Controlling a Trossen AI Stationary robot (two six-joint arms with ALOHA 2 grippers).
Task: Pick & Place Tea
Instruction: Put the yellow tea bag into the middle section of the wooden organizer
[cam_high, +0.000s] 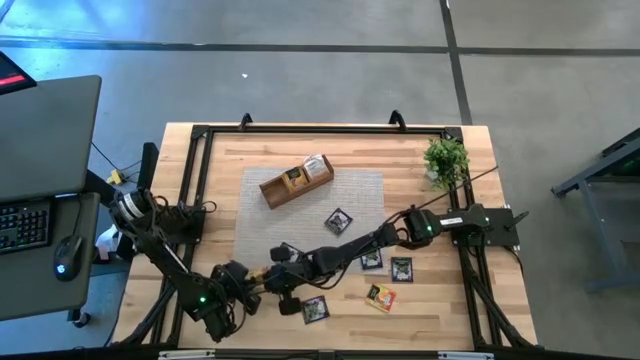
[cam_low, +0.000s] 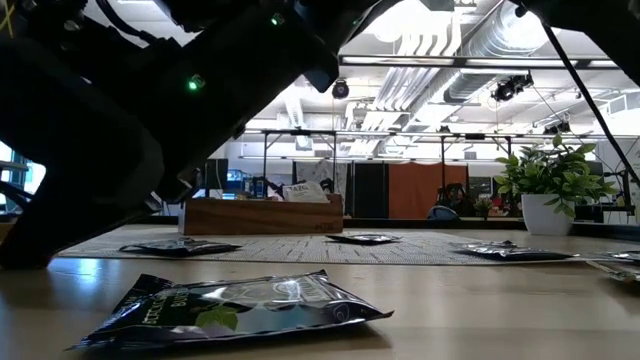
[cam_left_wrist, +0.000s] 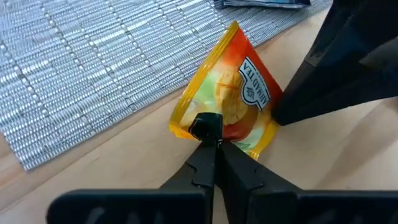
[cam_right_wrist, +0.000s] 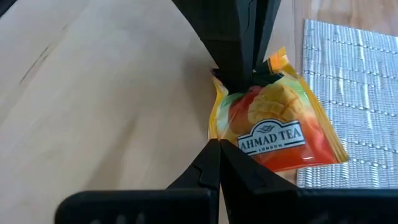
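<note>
The left gripper (cam_left_wrist: 211, 134) and the right gripper (cam_right_wrist: 219, 149) both pinch one yellow-red Ahmad Tea sachet (cam_left_wrist: 230, 93), each on its own edge, tight. The sachet is at the front of the table (cam_high: 460, 310), beside the grey mat (cam_high: 310, 215). Farther back, the wooden tray (cam_high: 296, 181) sits on the mat.

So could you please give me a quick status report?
Left gripper and right gripper both shut on one yellow-orange Ahmad Tea sachet, over bare wood beside the grey mat. Nothing in the way.
</note>
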